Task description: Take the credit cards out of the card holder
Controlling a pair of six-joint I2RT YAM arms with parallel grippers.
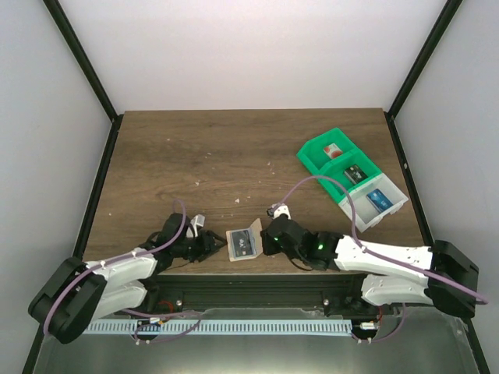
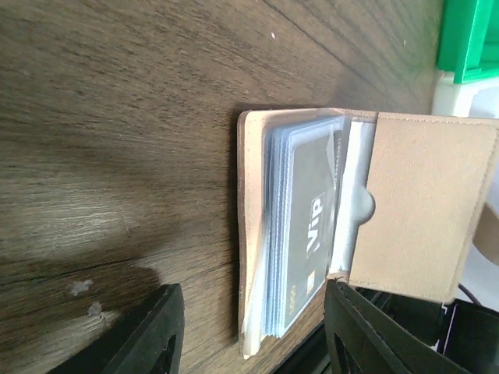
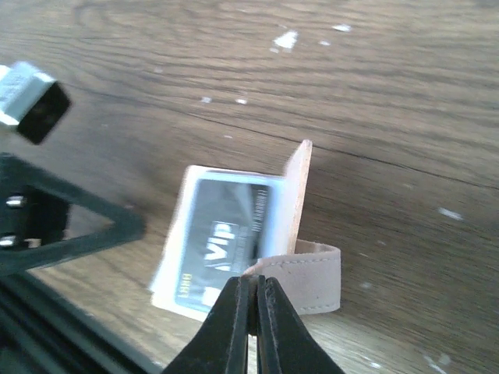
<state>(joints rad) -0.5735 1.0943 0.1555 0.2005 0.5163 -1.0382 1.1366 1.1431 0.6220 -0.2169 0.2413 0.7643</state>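
Table (image 1: 234, 156) of dark wood grain carries a green-and-white tray (image 1: 313, 153) at its far right, with a card in each of three compartments. At the near edge, between the two arms, the card holder (image 1: 242, 243) lies open, its tan flap (image 2: 421, 202) lifted off the clear pockets. The right gripper (image 3: 251, 282) is clenched on the holder's tan strap. The left gripper (image 1: 210, 245) sits just left of the holder, fingers spread, grasping nothing. A dark credit card (image 2: 308, 226) marked VIP sits in the top pocket.
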